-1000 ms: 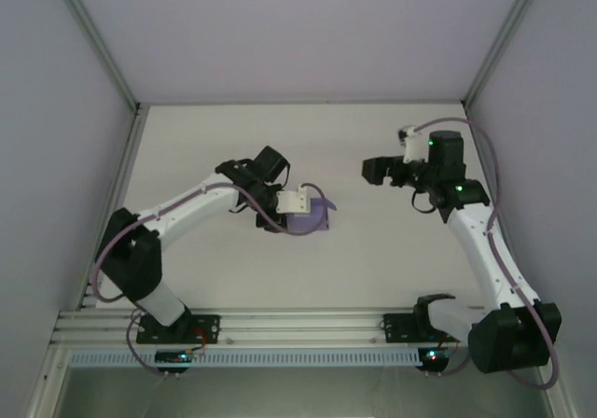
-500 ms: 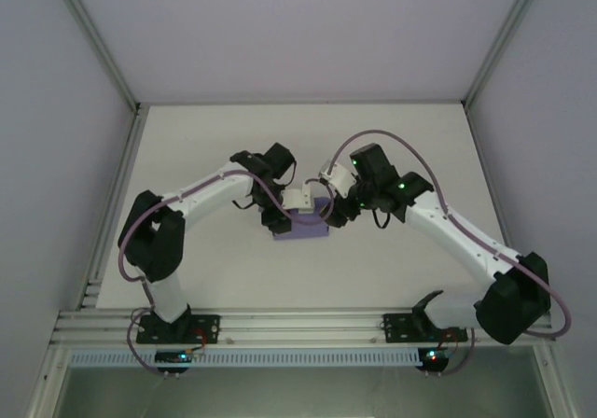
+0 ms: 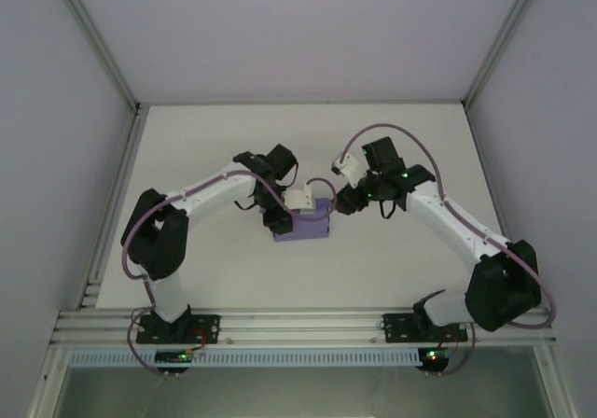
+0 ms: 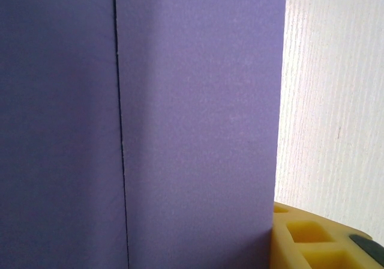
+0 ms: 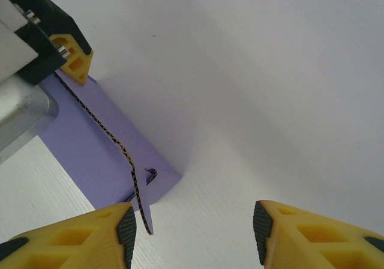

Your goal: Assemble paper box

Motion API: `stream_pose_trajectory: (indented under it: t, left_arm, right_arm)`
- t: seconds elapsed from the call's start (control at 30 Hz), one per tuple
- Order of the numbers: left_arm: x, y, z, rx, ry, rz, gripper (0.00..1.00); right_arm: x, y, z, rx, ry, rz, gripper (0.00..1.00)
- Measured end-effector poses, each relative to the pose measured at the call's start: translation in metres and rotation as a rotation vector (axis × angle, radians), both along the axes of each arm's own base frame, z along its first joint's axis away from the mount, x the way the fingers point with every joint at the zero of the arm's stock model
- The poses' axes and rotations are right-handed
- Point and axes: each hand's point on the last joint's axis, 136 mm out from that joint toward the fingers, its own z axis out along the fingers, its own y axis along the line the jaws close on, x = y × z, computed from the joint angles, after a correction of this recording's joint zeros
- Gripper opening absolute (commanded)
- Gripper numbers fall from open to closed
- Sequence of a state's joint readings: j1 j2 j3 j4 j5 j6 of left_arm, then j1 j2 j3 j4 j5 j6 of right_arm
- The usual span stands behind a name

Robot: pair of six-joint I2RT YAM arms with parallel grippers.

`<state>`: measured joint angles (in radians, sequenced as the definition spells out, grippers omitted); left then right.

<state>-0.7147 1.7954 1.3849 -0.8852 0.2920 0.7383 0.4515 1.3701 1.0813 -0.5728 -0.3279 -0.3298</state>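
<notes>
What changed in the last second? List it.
The right hand swung in from the far right to the right end of the paper box, its jaws narrowing yet apart, gripping nothing. The left hand kept its hold on the box, which barely shifted.

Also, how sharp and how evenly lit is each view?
Top external: soft, even light, the paper box small but clear. Left wrist: the box too near, grainy, only its crease sharp. Right wrist: sharp, with a soft shadow on the table beside the box.

Overhead view facing down, wrist views close, all sharing paper box point(image 3: 308, 228)
</notes>
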Motion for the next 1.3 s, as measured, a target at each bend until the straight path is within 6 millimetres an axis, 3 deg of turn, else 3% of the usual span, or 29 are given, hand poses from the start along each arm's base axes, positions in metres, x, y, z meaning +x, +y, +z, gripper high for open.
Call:
stream_pose_trajectory:
  t: [0.1, 0.37, 0.63, 0.8, 0.93, 1.07, 1.3]
  left_arm:
    - [0.0, -0.001, 0.0, -0.001, -0.001, 0.0, 0.29]
    - [-0.001, -0.003, 0.0, -0.003, -0.003, 0.0, 0.29]
    - [-0.001, -0.003, 0.0, 0.003, -0.006, 0.002, 0.28]
    - [0.0, -0.005, 0.0, 0.005, -0.008, 0.003, 0.28]
    - [-0.001, -0.005, 0.0, 0.007, -0.009, 0.005, 0.28]
    - [0.0, -0.005, 0.0, 0.011, -0.014, 0.004, 0.28]
    - [0.0, -0.005, 0.0, 0.012, -0.014, 0.005, 0.27]
  right_arm:
    - [-0.001, 0.005, -0.001, 0.014, 0.006, 0.019, 0.54]
    - [-0.002, 0.016, -0.02, -0.011, 0.049, 0.064, 0.31]
    - [-0.006, 0.026, -0.021, -0.005, 0.056, 0.104, 0.24]
    - [-0.009, 0.028, -0.019, -0.005, 0.056, 0.122, 0.08]
    - [-0.012, 0.028, -0.019, -0.012, 0.069, 0.123, 0.15]
    - [-0.013, 0.026, -0.021, -0.022, 0.073, 0.121, 0.11]
    - [-0.014, 0.024, -0.023, -0.04, 0.079, 0.109, 0.16]
